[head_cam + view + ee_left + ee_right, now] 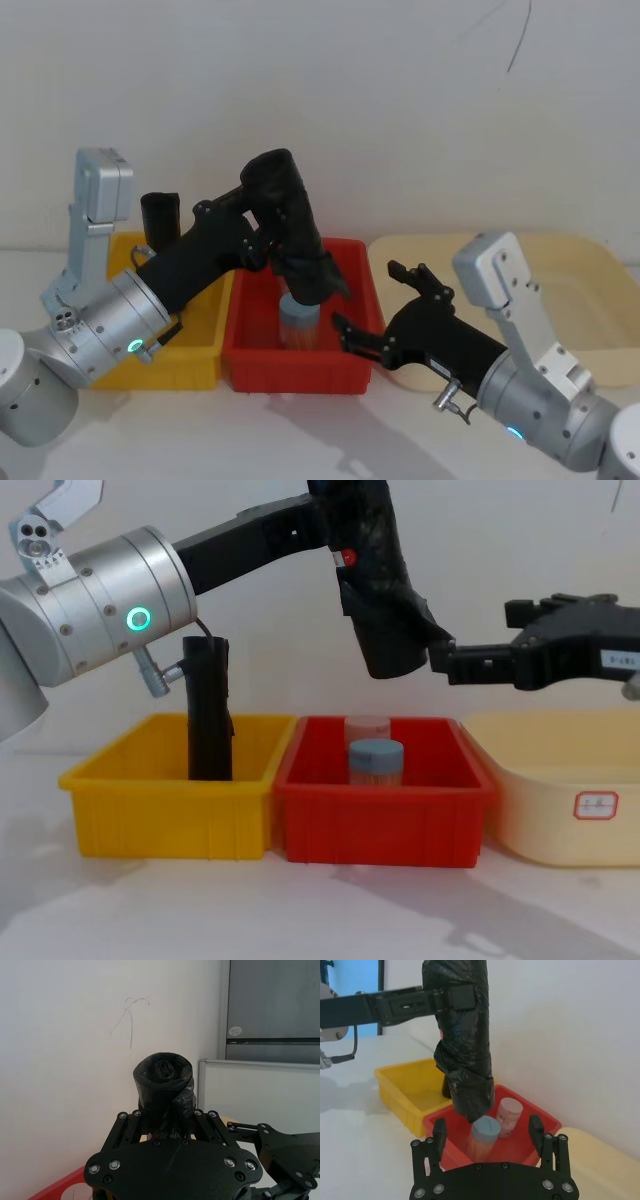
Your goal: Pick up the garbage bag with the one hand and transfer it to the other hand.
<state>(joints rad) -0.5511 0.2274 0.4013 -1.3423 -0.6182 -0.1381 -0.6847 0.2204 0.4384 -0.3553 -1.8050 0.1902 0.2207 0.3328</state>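
Garbage bag is clamped near its upper end by the left claw, whose two black fingers clench the crinkled roll from both sides. A green ring light glows on that arm's silver wrist. The garbage bag hangs in the air, close to upright, its lower end tilted toward the robot's right, with a small red mark just below the grip. It is above the red bin, clear of the two capped containers inside: a blue-lidded one in front and a pink-lidded one behind.

The right claw reaches in from the right with its fingers spread wide, grasping nothing, level with the bag's lower end and near it. A white label shows on its body.

A slimmer black roll stands in the yellow bin, left of the red bin. A cream tray lies on the right. All three rest on the white desk.
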